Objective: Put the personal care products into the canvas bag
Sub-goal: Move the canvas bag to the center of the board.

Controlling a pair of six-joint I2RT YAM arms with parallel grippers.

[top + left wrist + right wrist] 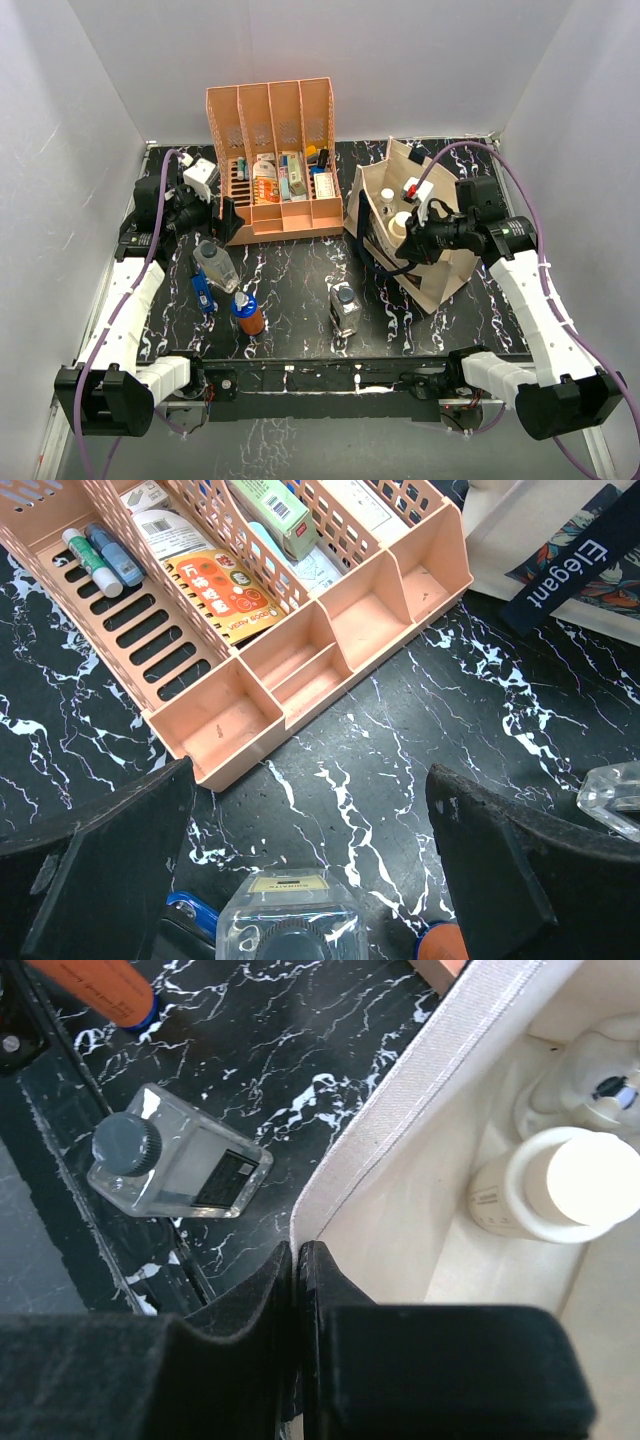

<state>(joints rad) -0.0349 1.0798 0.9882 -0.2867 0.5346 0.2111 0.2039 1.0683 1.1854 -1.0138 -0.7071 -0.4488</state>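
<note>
The right gripper (298,1260) is pinching the cream canvas bag (440,280) by its rim at 3 o'clock. The left gripper (310,845), jaws wide, is hovering over the clear grey-capped bottle (290,925) at 9 o'clock. Next, it probably needs lowering and closing.

Rack (285,222) just L of bag (447,278)

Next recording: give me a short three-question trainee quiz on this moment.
1. True or false: the left claw hangs open over a clear bottle.
2. How many bottles are on the table, outside the bag? A two, B four, C six.
3. Fill in: the right claw pinches the bag's ____.
Key: 1 true; 2 B (clear bottle, blue bottle, orange bottle, square bottle); 3 rim.
</note>
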